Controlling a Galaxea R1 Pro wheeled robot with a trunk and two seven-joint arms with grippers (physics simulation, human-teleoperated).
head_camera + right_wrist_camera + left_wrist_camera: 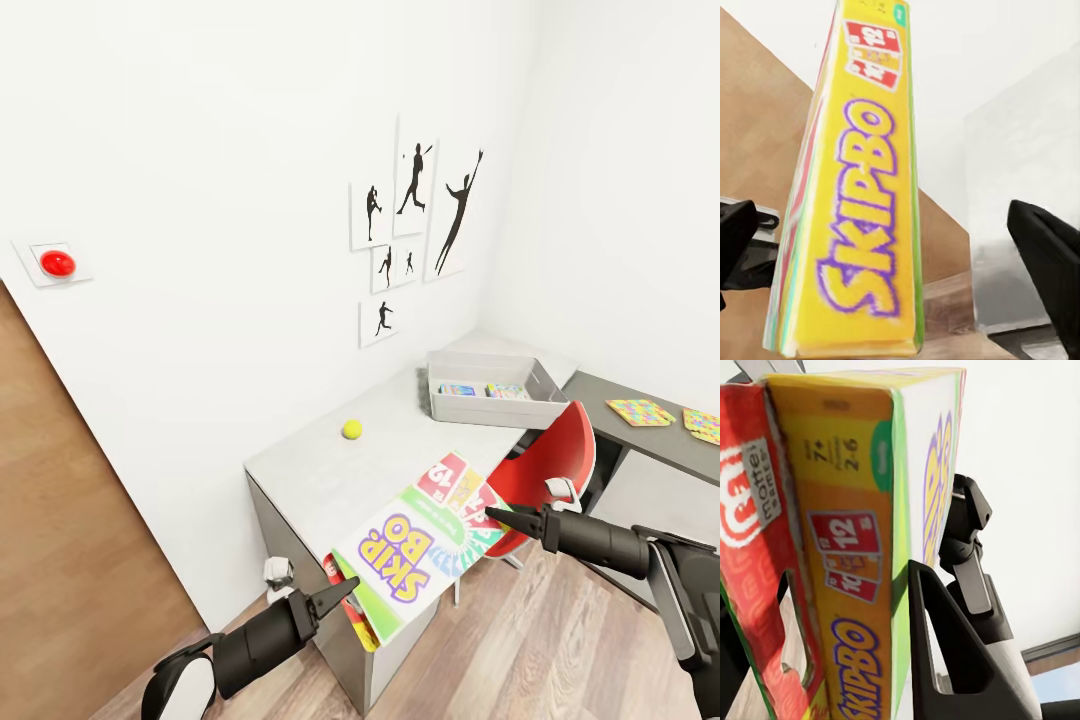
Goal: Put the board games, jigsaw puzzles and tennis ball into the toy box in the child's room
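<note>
The left gripper alone carries the Skip-Bo board game (425, 545), just above the near edge of the pale grey table (300, 470). The left gripper (335, 598) meets the box at its lower corner; in the left wrist view its dark fingers (945, 637) stand on either side of the box (862, 562), the jaws closed on its thickness. The right gripper (505, 520) is open around the box's opposite edge, and in the right wrist view the yellow box side (862, 217) sits between two widely spread dark fingers (1050, 255), so that gripper does not clamp it.

On the table, a yellow-green tennis ball (351, 429) lies well apart from the box, near the wall. Farther back in the corner stands the grey toy box (495, 395), with two colourful items inside. Two jigsaw puzzles (640, 411) (704, 425) lie flat on the darker desk section to the right. A red chair (550, 470) is beside the table, framed silhouette pictures (415, 225) hang on the white wall, and a red button (57, 263) is mounted beside a brown door (70, 520)
</note>
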